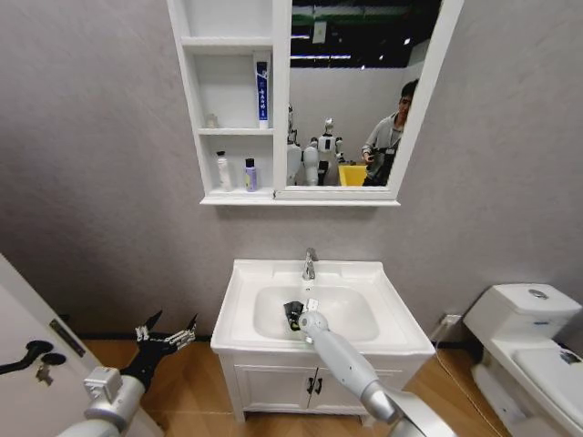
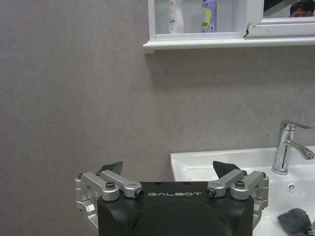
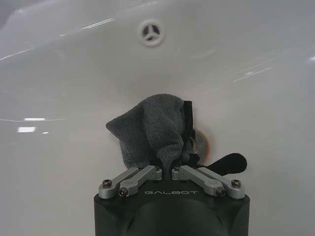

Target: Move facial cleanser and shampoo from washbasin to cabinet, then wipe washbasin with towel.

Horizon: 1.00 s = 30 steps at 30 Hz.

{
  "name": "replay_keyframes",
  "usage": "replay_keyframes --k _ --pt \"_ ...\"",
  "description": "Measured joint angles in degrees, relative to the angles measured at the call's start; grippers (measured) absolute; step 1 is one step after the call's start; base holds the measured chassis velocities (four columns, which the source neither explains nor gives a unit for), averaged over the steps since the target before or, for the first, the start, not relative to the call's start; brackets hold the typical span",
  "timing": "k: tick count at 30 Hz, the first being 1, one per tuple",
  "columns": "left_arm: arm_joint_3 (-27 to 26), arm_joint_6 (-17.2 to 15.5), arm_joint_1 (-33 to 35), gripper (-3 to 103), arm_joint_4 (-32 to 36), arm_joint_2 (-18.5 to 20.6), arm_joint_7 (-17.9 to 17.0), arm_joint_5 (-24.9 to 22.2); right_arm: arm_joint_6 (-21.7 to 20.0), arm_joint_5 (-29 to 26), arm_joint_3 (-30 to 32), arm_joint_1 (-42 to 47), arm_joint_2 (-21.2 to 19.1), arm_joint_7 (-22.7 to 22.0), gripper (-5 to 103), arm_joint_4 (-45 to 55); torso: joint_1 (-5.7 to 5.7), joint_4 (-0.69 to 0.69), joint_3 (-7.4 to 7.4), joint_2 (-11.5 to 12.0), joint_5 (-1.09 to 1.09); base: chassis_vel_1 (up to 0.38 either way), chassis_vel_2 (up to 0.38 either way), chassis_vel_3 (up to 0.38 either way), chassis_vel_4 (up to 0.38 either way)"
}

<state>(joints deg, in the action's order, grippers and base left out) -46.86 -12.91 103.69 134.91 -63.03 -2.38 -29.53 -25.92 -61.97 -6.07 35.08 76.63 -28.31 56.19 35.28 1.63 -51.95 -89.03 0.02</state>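
The right gripper is pinching the grey towel at lower centre of frame, jaws nearly closed, inside the washbasin bowl. Wiping is apparently underway; the next move likely calls for dragging across the bowl. The towel's bunched length is pointing toward the overflow hole. The left gripper is hanging spread wide and empty at lower left.

In the right wrist view the towel covers the right gripper's fingertips and part of the drain behind it. In the left wrist view the picture's top edge cuts off two bottles on the cabinet; their labels are unreadable.
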Motion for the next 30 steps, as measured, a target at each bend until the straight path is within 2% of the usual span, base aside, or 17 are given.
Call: replay_keyframes --k 2,4,5,6,8,11,14,18,19,21,22,23,24,28,30 --pt "0.0 0.0 0.0 100 0.0 0.0 0.0 0.0 -0.6 -0.6 0.5 0.8 -1.5 -1.1 3 1.5 0.00 0.01 0.00 0.0 0.02 0.000 0.000 0.000 0.000" --pt "0.0 0.0 0.0 100 0.0 0.0 0.0 0.0 -1.8 -1.8 2.2 2.8 -5.0 -4.0 3 5.4 0.00 0.01 0.00 0.0 -0.01 0.000 0.000 0.000 0.000" --pt "0.0 0.0 0.0 100 0.0 0.0 0.0 0.0 -1.8 -1.8 2.2 2.8 -5.0 -4.0 3 5.4 0.00 0.01 0.00 0.0 -0.01 0.000 0.000 0.000 0.000" --pt "0.0 0.0 0.0 100 0.0 0.0 0.0 0.0 -2.2 -2.1 3.3 4.0 -6.9 -5.7 3 7.7 0.00 0.05 -0.01 0.0 0.00 0.000 0.000 0.000 0.000" --pt "0.0 0.0 0.0 100 0.0 0.0 0.0 0.0 -2.0 0.5 4.1 4.8 -9.3 -6.7 3 9.2 0.00 0.06 -0.01 0.0 -0.01 0.000 0.000 0.000 0.000" --pt "0.0 0.0 0.0 100 0.0 0.0 0.0 0.0 -1.3 2.8 3.6 4.5 -9.7 -6.3 3 8.7 0.00 0.09 -0.01 0.0 -0.02 0.000 0.000 0.000 0.000" --pt "0.0 0.0 0.0 100 0.0 0.0 0.0 0.0 -1.4 1.6 2.7 2.9 -7.4 -6.3 3 7.2 0.00 0.10 -0.01 0.0 -0.04 0.000 0.000 0.000 0.000" --pt "0.0 0.0 0.0 100 0.0 0.0 0.0 0.0 -1.5 -1.6 -0.4 -0.6 -2.6 -6.2 3 3.1 0.01 0.00 -0.01 0.0 -0.03 0.000 0.000 0.000 0.000" --pt "0.0 0.0 0.0 100 0.0 0.0 0.0 0.0 -1.5 -1.6 -0.4 -0.6 -2.6 -6.2 3 3.1 0.01 0.00 -0.01 0.0 -0.03 0.000 0.000 0.000 0.000" --pt "0.0 0.0 0.0 100 0.0 0.0 0.0 0.0 -1.4 -2.8 -1.6 -2.6 0.7 -5.7 3 -0.5 0.01 0.01 0.01 0.0 -0.04 0.000 0.000 0.000 0.000" --pt "0.0 0.0 0.0 100 0.0 0.0 0.0 0.0 -1.4 -2.8 -1.6 -2.6 0.7 -5.7 3 -0.5 0.01 0.01 0.01 0.0 -0.04 0.000 0.000 0.000 0.000" --pt "0.0 0.0 0.0 100 0.0 0.0 0.0 0.0 -1.0 -2.8 -1.8 -3.2 2.1 -5.6 3 -2.1 0.01 0.04 0.01 0.0 -0.06 0.000 0.000 0.000 0.000" --pt "0.0 0.0 0.0 100 0.0 0.0 0.0 0.0 -0.4 -3.4 -1.9 -4.6 5.6 -5.6 3 -4.4 0.00 0.05 0.02 0.0 -0.04 0.000 0.000 0.000 0.000" --pt "0.0 0.0 0.0 100 0.0 0.0 0.0 0.0 -0.3 -4.1 -1.3 -4.7 5.8 -6.3 3 -4.0 0.00 0.00 0.01 0.0 -0.01 0.000 0.000 0.000 0.000" --pt "0.0 0.0 0.0 100 0.0 0.0 0.0 0.0 0.1 -4.2 -0.1 -3.9 3.9 -8.2 3 -2.4 0.00 -0.03 0.00 0.0 0.00 0.000 0.000 0.000 0.000"
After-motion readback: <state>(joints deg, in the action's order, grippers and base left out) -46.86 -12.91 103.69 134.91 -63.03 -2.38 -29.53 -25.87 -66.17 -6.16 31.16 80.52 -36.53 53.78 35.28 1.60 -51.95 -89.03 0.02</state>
